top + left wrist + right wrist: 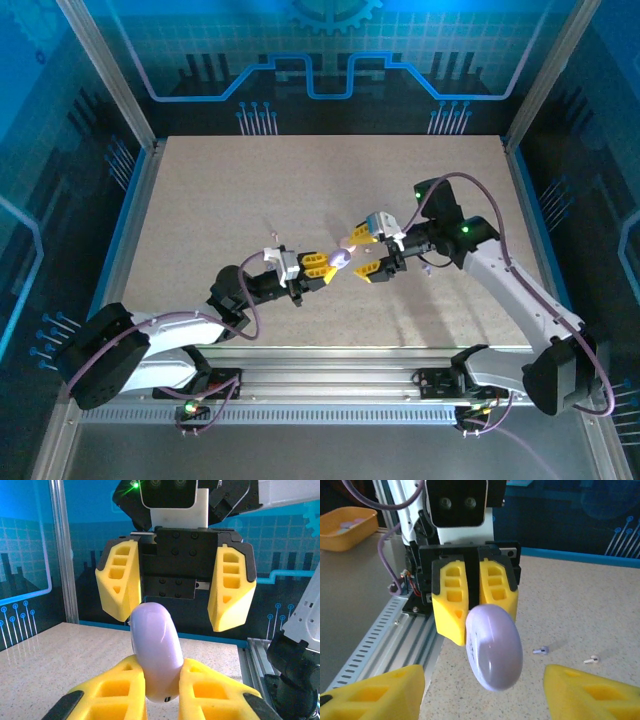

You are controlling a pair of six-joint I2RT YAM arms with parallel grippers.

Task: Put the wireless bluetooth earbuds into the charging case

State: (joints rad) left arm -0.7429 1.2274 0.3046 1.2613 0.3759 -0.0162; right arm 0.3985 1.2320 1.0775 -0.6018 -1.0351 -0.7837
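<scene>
Two robot arms meet above the middle of a speckled beige surface (200, 200), their tips facing each other.

The left end effector (325, 265) is clenched on a small, round lavender case (343, 260). The case stands on edge between its two yellow fingers (110, 692), lifted clear of the surface. In the left wrist view the case (156, 650) rises out of the grip of the left end effector (162, 687), its rounded top sticking out past the fingertips.

The right end effector (367, 252) is released, with its yellow fingers spread wide. It sits just beyond the case, one finger to each side, and touches nothing. In the left wrist view the right end effector (174, 622) hangs directly behind the case. In the right wrist view the case (494, 652) floats between the spread fingers of the right end effector (482, 695), with a gap on both sides, and the left end effector (475, 605) grips it from behind.

Two tiny earbuds (540, 650) lie on the surface below the left end effector, near each other. One is lavender and the other (591, 660) is whitish.

An orange tray (335, 540) sits off to the far side, behind the left end effector.
</scene>
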